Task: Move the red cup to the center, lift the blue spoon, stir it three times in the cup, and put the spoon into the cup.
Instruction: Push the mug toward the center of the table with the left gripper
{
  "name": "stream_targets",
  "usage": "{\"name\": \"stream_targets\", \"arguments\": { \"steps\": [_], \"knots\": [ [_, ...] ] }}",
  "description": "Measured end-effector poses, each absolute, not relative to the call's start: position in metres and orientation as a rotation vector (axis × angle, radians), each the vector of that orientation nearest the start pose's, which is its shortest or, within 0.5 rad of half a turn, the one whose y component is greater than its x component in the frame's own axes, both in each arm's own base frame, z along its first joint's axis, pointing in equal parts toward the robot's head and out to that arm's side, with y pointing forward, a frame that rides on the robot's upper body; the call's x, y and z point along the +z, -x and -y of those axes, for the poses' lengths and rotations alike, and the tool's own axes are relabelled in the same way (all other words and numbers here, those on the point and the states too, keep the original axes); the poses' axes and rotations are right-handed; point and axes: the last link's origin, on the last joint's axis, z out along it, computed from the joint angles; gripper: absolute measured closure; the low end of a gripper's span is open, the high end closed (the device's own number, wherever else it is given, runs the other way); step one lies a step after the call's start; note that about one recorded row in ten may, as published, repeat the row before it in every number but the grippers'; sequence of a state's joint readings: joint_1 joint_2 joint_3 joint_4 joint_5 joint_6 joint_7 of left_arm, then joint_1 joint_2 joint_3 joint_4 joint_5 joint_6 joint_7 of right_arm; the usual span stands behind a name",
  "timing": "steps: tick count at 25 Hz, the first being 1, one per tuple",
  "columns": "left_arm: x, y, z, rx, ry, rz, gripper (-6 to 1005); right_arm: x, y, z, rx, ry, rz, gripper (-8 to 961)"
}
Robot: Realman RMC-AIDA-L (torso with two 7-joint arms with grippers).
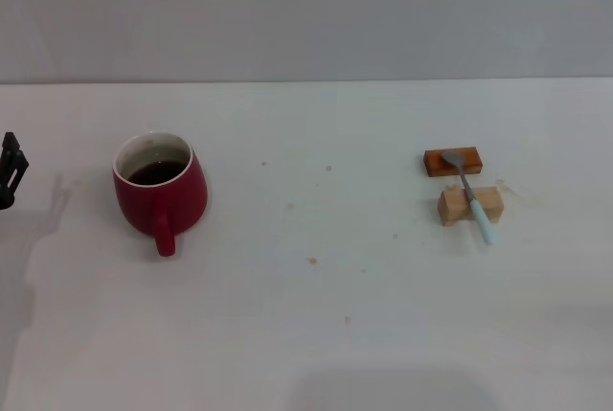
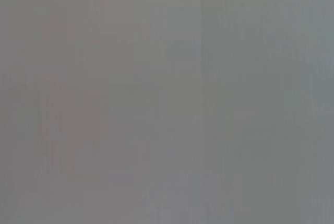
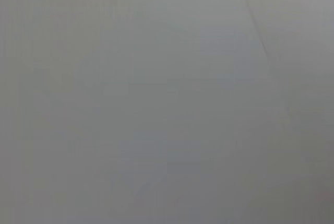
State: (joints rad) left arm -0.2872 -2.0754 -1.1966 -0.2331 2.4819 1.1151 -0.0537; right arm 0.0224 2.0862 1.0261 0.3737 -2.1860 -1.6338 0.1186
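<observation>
The red cup (image 1: 160, 191) stands upright on the left part of the white table, handle toward me, dark liquid inside. The blue spoon (image 1: 471, 194) lies at the right, its grey bowl resting on an orange-brown block (image 1: 453, 161) and its neck across a tan block (image 1: 469, 205), pale blue handle pointing toward me. My left gripper (image 1: 10, 170) shows only as a dark tip at the left edge, well left of the cup and apart from it. My right gripper is out of view. Both wrist views show only blank grey surface.
The white table (image 1: 316, 267) runs back to a grey wall. A few small brown specks lie between the cup and the blocks.
</observation>
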Motion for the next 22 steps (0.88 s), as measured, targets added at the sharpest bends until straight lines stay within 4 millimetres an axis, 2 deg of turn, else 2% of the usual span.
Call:
{"name": "stream_targets", "arguments": {
  "steps": [18,22],
  "knots": [
    [0.0123,0.3738,-0.2928,-0.543,1.416,0.567,201,0.0577,-0.3665,-0.1938,0.848,0.978,-0.430,332],
    [0.0107,0.3732,-0.2936,-0.538,1.427,0.564,298,0.0563,-0.3657,-0.1920,0.850,0.985,-0.430,332]
  ]
}}
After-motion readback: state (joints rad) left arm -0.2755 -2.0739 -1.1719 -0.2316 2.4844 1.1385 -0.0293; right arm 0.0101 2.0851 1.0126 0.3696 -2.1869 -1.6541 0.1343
